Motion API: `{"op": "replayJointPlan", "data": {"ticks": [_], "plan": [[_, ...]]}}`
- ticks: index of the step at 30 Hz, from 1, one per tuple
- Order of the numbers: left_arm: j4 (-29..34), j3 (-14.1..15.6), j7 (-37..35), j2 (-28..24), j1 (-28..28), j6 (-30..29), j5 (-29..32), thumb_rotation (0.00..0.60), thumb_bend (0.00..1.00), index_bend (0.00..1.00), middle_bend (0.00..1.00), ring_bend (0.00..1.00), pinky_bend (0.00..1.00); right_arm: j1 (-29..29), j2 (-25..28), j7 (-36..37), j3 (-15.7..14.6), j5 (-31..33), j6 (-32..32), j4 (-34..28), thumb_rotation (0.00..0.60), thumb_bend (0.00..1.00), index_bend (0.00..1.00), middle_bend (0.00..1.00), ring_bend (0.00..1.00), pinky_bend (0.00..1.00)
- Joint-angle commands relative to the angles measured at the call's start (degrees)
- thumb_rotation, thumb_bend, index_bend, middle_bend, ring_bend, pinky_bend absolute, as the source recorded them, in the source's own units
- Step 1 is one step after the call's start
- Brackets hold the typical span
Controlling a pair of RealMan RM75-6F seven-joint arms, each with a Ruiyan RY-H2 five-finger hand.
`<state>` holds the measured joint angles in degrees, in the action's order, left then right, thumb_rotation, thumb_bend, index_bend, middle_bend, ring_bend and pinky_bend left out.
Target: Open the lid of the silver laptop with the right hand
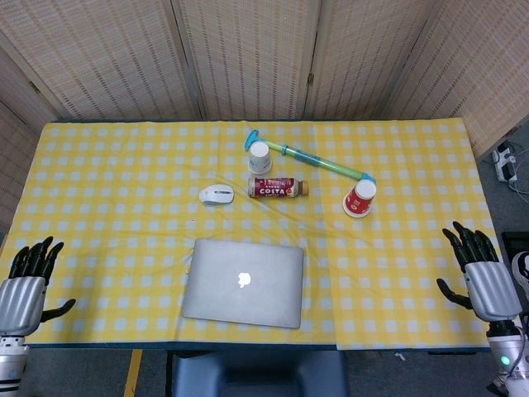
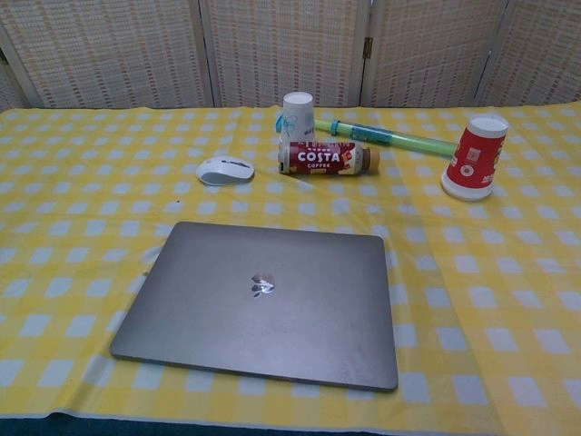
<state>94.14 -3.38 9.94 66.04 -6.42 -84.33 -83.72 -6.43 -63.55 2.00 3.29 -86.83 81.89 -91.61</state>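
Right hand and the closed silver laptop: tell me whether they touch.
Apart. The head view shows the right hand near the table's edge, with bare yellow checked cloth between it and the silver laptop.

1. Laptop (image 1: 243, 283) lying shut at the table's (image 1: 107, 165) near edge, middle.
2. Behind it: mouse (image 1: 216, 194), with bottle (image 1: 278, 188) on its side just right.
3. Behind bottle: upturned cup (image 1: 259, 156), touching long tube (image 1: 310, 160) running rightward.
4. At tube's right end: second upturned cup (image 1: 359, 199).
5. Left hand (image 1: 29, 277) and right hand (image 1: 479, 271) at opposite near corners, well apart from laptop.
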Motion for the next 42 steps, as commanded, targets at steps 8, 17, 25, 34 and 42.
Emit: {"op": "replayJointPlan", "data": {"ticks": [8, 17, 25, 34, 42], "plan": [[-1.79, -0.20, -1.12, 1.45, 0.38, -2.20, -1.49, 0.600, 0.16, 0.00, 0.06, 0.03, 0.00, -0.10, 0.36, 1.31, -0.34, -1.91, 1.10, -0.24, 0.600, 0.33, 0.00, 0.00, 0.04, 0.00], [-0.62, 0.14, -1.26, 0.60, 0.71, -2.90, -2.44, 0.600, 0.16, 0.00, 0.06, 0.03, 0.00, -2.71, 1.05, 3.27, -1.14, -7.47, 0.07, -0.61, 0.600, 0.33, 0.00, 0.00, 0.05, 0.00], [0.14, 0.61, -1.14, -0.01, 1.03, -3.35, -3.32, 0.600, 0.16, 0.00, 0.06, 0.03, 0.00, -8.48, -0.89, 4.74, -2.58, -13.53, -5.59, -1.20, 0.600, 0.33, 0.00, 0.00, 0.05, 0.00], [0.61, 0.82, -1.48, -0.56, 1.05, -3.85, -4.59, 0.600, 0.16, 0.00, 0.06, 0.03, 0.00, -14.59, -4.20, 3.91, -3.33, -17.40, -11.50, -2.19, 0.600, 0.33, 0.00, 0.00, 0.05, 0.00], [1.41, 1.11, -1.03, -0.82, 1.51, -4.77, -5.46, 0.600, 0.16, 0.00, 0.06, 0.03, 0.00, -19.80, -7.89, 3.93, -3.80, -19.12, -16.52, -2.61, 0.600, 0.33, 0.00, 0.00, 0.05, 0.00]]}}
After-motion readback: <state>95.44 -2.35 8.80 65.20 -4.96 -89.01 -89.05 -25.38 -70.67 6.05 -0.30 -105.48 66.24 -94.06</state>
